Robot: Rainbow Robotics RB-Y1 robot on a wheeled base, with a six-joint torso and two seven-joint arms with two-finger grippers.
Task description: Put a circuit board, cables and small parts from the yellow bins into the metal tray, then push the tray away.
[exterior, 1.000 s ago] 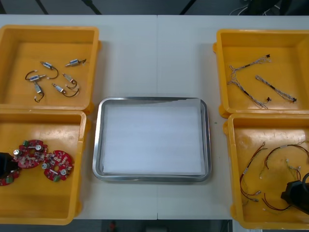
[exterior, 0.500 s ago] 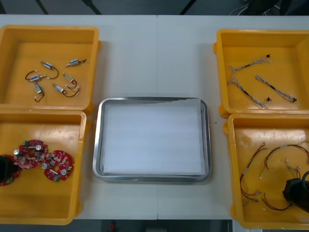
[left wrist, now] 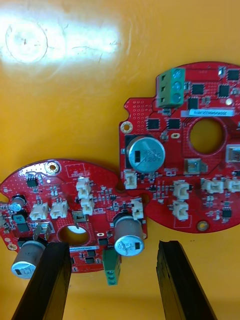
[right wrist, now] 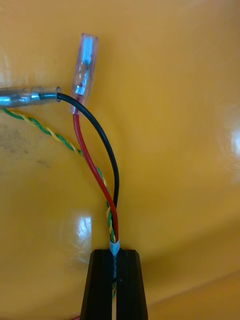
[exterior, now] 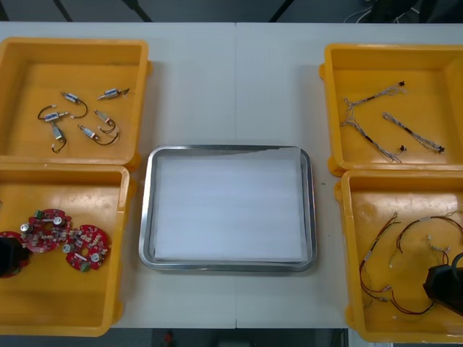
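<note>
Four bins (exterior: 72, 42) flank one white-lined tray (exterior: 146, 210). Six small metal parts (exterior: 70, 96) lie in the far left bin. Three boards (exterior: 87, 247) (left wrist: 175, 150) lie in the near left bin (exterior: 123, 217), where the left gripper (exterior: 6, 254) (left wrist: 111, 247) holds its fingers (left wrist: 45, 280) apart above two of them. In the near right bin (exterior: 346, 253), the right gripper (exterior: 443, 285) (right wrist: 115, 257) has its fingers clamped on one cable (right wrist: 111, 210) of red, black and twisted green-yellow strands.

A pale worktop (exterior: 195, 87) with a thin seam down its middle meets dark floor (exterior: 181, 9) beyond its far edge.
</note>
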